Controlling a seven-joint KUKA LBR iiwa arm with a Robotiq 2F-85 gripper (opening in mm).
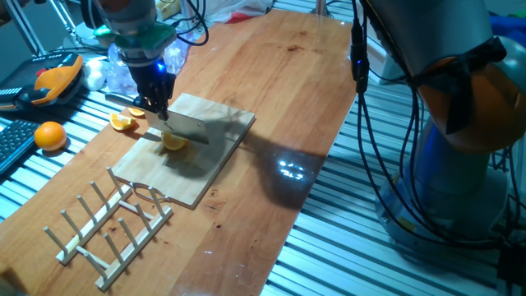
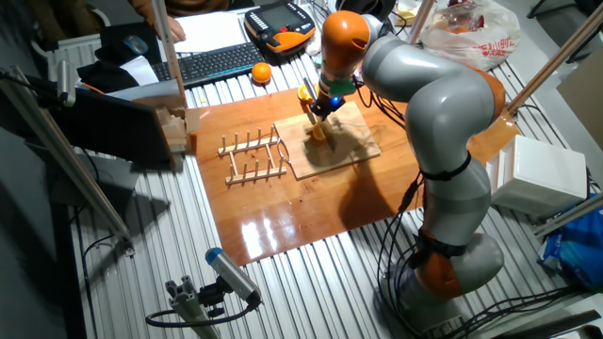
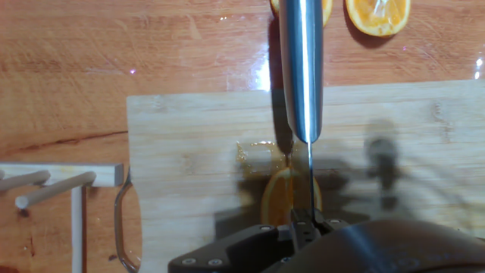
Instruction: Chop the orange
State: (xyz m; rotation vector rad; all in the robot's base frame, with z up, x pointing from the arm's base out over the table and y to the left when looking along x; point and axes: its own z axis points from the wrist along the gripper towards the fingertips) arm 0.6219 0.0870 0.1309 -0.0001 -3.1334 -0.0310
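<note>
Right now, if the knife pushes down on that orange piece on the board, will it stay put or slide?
The orange piece may well slide: a wet patch shows on the cutting board beside it. It looks soft, so it would probably squash before splitting. The knife looks stiff and should not bend.

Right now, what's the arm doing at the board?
The claw is gripping a knife and holding its blade over the orange, a wedge lying on the wooden cutting board. In the hand view the blade edge runs right across the wedge. Whether the cut has gone through is not clear. Two more orange wedges lie on the table beside the board, a whole orange sits further off, and a wooden dish rack stands at the board's handle end.
</note>
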